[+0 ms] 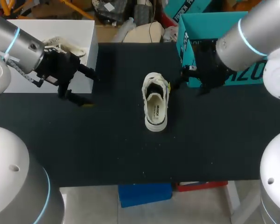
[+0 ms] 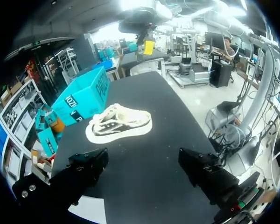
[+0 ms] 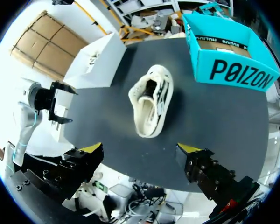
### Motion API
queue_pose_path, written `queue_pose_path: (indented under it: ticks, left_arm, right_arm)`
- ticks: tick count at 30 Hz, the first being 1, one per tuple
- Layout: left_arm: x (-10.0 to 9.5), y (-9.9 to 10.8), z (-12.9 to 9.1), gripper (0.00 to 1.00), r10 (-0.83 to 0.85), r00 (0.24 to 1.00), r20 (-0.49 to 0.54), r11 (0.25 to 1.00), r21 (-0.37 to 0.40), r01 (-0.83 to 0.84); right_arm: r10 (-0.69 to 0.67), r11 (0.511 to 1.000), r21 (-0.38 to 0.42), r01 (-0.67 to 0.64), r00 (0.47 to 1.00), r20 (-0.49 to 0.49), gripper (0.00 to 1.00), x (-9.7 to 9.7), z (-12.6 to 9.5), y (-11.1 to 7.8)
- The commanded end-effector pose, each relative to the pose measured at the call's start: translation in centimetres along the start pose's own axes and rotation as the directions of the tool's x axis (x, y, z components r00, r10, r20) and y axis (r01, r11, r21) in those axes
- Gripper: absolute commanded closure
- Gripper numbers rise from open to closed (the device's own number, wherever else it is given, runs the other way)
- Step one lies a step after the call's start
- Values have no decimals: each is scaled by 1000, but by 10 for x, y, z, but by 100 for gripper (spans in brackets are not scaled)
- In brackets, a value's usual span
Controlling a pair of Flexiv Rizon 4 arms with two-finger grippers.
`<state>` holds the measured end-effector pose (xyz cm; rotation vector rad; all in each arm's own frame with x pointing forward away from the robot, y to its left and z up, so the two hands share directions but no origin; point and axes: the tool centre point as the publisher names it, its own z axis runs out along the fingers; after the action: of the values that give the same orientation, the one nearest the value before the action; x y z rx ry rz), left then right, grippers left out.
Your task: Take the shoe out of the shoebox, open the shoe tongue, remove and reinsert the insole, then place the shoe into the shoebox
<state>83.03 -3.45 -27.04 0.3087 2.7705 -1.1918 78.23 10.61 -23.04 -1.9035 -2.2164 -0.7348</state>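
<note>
The cream lace-up shoe (image 1: 156, 101) lay mid-bench, its long axis running from the near edge toward the far one; I could not tell which end was the toe. Bare black bench (image 1: 107, 140) lay open all round it. The teal cardboard shoebox (image 1: 196, 25) stood at the far right, partly hidden by the right arm (image 1: 245, 39). The left jaws and the right jaws both stood apart, empty, well clear of the shoe.
</note>
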Motion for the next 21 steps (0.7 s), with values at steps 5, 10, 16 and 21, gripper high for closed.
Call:
queue_pose_path:
  ticks: [5, 10, 16, 21]
  left_arm:
    - [1, 0, 1, 0, 2, 1000, 5, 1000, -2, -2]
    - [1, 0, 1, 0, 2, 1000, 5, 1000, -2, -2]
    - [1, 0, 1, 0, 2, 1000, 5, 1000, -2, -2]
    - [1, 0, 1, 0, 2, 1000, 5, 1000, -2, -2]
  right_arm:
    - [-42, 997, 74, 27, 978, 205, 0, 7, 60, 46]
    - [-65, 992, 118, 36, 964, 258, 0, 0, 82, 62]
    - [-55, 989, 146, 9, 948, 314, 0, -18, 103, 76]
    - [-40, 989, 145, -12, 937, 347, 0, -32, 114, 82]
